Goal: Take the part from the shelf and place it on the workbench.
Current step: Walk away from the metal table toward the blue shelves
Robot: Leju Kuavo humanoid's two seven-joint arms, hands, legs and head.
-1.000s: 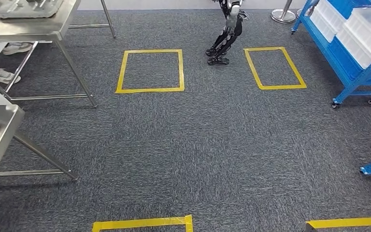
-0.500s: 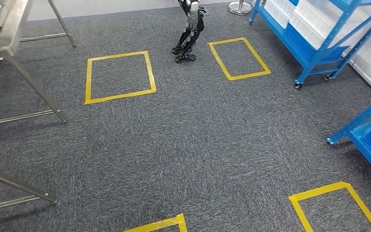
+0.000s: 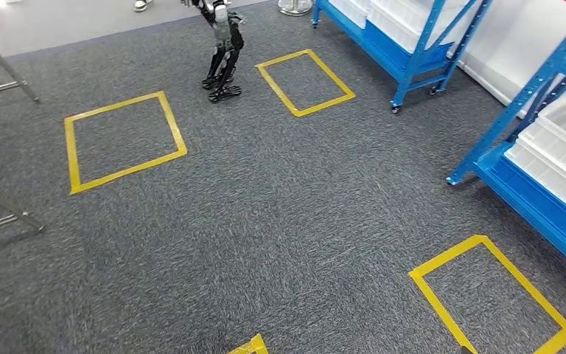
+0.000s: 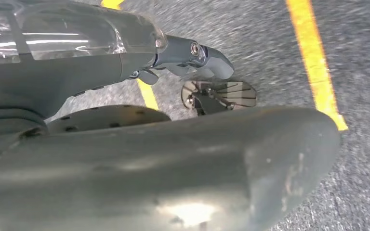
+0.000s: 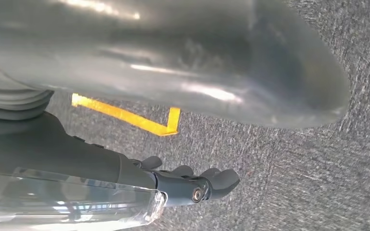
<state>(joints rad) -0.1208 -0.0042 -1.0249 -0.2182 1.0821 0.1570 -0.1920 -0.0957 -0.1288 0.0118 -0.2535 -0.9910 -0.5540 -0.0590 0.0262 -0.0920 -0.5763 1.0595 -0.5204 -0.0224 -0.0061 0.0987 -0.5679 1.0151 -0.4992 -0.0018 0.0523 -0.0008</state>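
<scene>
My left hand (image 4: 192, 60) hangs at my side over the floor, its thick grey thumb (image 4: 173, 168) large in the left wrist view and its darker fingers (image 4: 207, 60) curled in beside it with nothing between them. My right hand (image 5: 192, 185) hangs the same way, dark fingers (image 5: 217, 180) bent inward and holding nothing, the grey thumb (image 5: 173, 53) above them in that view.

Ahead and to my right stands a blue steel shelf (image 3: 519, 177) with angled uprights; on its lower level sit white plastic bins (image 3: 560, 166), long and rectangular, side by side. What lies inside them I cannot tell, so I cannot say where the part is. Farther off, a second blue steel shelf on small castors (image 3: 405, 44) carries more white bins (image 3: 402, 15), their contents also hidden.

The floor is dark grey carpet (image 3: 280, 221) with a speckled, short-pile texture. Squares of yellow tape mark it: one near my right (image 3: 420, 276), one far left (image 3: 70, 151), one far ahead (image 3: 332, 74), and a corner of another at the near edge (image 3: 254, 344). A dark, jointed two-legged robot (image 3: 225, 55) stands between the two far squares. Thin metal legs of a surface (image 3: 4, 199) reach in at the left. No readable writing shows.
</scene>
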